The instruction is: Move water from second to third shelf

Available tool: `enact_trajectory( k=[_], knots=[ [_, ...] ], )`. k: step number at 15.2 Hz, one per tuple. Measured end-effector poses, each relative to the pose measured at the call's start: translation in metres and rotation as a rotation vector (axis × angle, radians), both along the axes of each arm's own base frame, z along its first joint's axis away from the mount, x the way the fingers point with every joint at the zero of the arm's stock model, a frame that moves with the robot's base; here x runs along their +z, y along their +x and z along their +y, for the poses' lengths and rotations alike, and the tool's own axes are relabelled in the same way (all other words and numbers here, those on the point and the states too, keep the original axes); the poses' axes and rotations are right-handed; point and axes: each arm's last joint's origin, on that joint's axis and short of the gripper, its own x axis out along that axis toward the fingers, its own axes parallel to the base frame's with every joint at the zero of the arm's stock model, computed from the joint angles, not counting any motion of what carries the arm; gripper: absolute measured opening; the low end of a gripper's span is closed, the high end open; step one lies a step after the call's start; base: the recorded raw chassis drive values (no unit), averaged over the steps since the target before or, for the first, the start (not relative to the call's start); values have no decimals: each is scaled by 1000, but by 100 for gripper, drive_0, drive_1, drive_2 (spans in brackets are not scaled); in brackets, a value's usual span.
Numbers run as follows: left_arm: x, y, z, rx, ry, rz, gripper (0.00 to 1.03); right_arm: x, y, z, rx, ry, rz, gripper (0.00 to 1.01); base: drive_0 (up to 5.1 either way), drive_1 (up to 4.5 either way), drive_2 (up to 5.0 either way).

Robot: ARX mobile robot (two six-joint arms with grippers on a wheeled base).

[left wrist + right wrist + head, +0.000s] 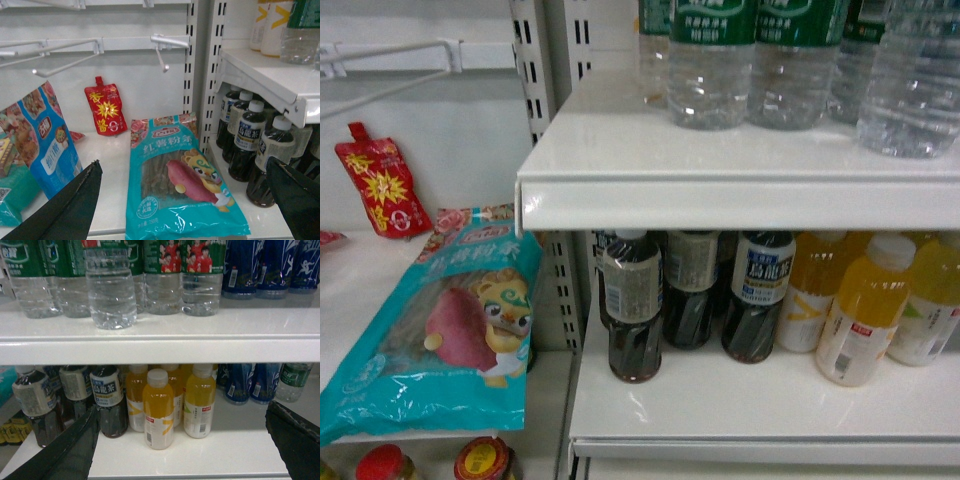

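While water bottles [110, 295] crowd the upper shelf [160, 342], both grippers, left [185, 200] and right [182, 440], hang spread and empty; progress can't be judged.

From my head view, the water bottles [720, 60] are cut off at the top edge, caps unseen. My left end effector [190, 210] shows only dark fingers [75, 210] running off the bottom corners; likewise my right end effector [185, 450]. The dark tea bottles [65, 400] sit partly behind my finger, one label clear enough to read. Two red-lidded jars [485, 460], perhaps sauce, are clipped below.
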Motion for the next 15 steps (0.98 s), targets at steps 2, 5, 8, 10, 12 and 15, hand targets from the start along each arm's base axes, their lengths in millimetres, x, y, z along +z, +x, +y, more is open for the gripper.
enact_trajectory(
  k=[2,5,8,10,12,15],
  knots=[
    [0,0,0,0,0,0,98,0,0,0,1,0,0,98,0,0,0],
    [0,0,0,0,0,1,98,0,0,0,2,-3,0,98,0,0,0],
    [0,0,0,-1,0,1,98,0,0,0,1,-2,0,98,0,0,0],
    [0,0,0,-1,0,4,98,0,0,0,1,-3,4,98,0,0,0],
    [0,0,0,0,0,3,98,0,0,0,1,-3,3,98,0,0,0],
    [0,0,0,0,0,3,98,0,0,0,1,-3,2,98,0,0,0]
  ],
)
